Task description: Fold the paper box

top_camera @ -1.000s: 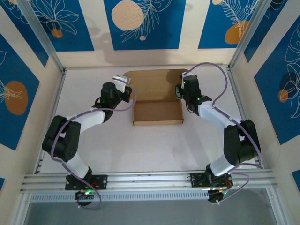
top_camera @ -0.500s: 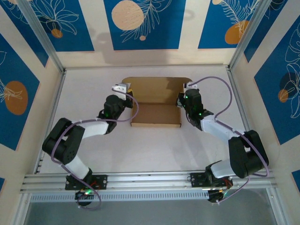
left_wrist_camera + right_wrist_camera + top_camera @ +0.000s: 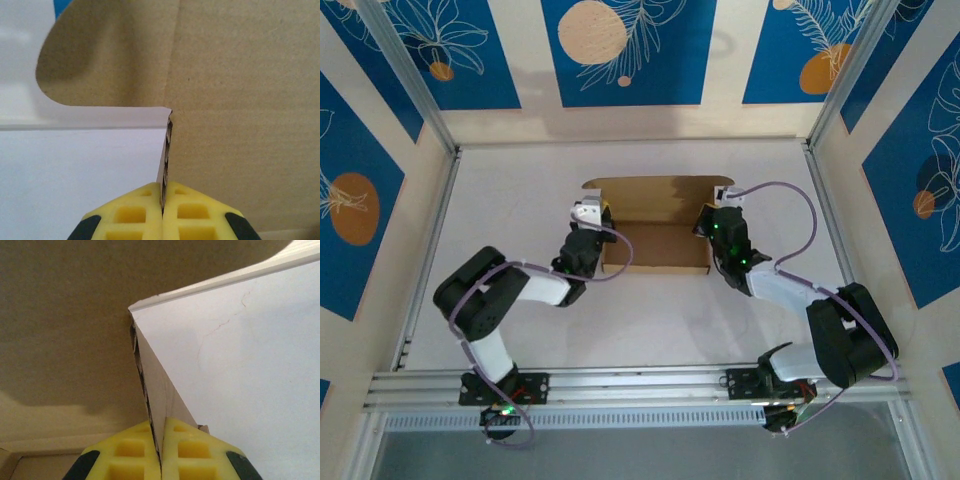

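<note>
The paper box (image 3: 655,250) is a shallow brown cardboard tray in the middle of the table, with its lid flap (image 3: 655,195) standing behind it. My left gripper (image 3: 603,232) is at the tray's left side wall. In the left wrist view its yellow fingertips (image 3: 164,189) are shut on the thin edge of that wall (image 3: 240,100). My right gripper (image 3: 706,225) is at the right side wall. The right wrist view shows its fingers (image 3: 158,429) pinched on that wall's edge (image 3: 155,390), with the box's inside (image 3: 65,315) to the left.
The white table (image 3: 520,190) runs round the box on all sides. Aluminium frame rails (image 3: 640,380) line the near edge and both sides. Patterned blue and cream wall panels (image 3: 620,50) close in the back.
Both grippers have come nearer and lower along the box's side walls. The right gripper has closed on the right wall. The lid flap now reaches less far back.
</note>
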Controlling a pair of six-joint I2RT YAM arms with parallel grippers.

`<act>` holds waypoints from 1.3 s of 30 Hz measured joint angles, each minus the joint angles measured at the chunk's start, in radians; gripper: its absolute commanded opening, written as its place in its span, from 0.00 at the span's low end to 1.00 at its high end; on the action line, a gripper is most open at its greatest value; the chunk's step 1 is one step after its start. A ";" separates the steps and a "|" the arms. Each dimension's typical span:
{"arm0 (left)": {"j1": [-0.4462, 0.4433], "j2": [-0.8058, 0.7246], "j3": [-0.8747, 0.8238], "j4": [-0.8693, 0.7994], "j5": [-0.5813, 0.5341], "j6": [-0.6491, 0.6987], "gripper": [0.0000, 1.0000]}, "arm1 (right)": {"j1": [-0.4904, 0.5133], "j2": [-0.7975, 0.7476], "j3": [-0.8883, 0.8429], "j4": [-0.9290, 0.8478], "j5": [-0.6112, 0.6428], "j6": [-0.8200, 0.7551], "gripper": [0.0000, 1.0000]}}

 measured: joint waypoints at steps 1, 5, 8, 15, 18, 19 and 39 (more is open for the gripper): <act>-0.004 0.015 0.000 0.028 -0.019 0.011 0.00 | 0.006 0.000 -0.005 0.008 0.008 0.003 0.06; -0.009 0.055 0.006 0.090 -0.050 0.030 0.00 | 0.019 0.000 -0.027 0.043 0.023 0.002 0.06; -0.009 0.081 0.016 0.117 -0.058 0.041 0.00 | 0.021 0.000 -0.046 0.073 0.025 -0.003 0.06; -0.011 0.083 0.003 0.138 -0.054 0.047 0.04 | 0.025 -0.011 -0.092 0.134 0.025 -0.010 0.07; -0.012 0.084 -0.004 0.149 -0.040 0.049 0.04 | 0.026 -0.018 -0.117 0.164 0.025 -0.001 0.07; -0.013 0.084 -0.007 0.154 -0.038 0.056 0.04 | 0.027 -0.020 -0.126 0.173 0.026 0.004 0.07; -0.032 0.096 -0.072 0.246 -0.032 0.096 0.02 | 0.082 0.029 -0.243 0.414 0.101 0.064 0.09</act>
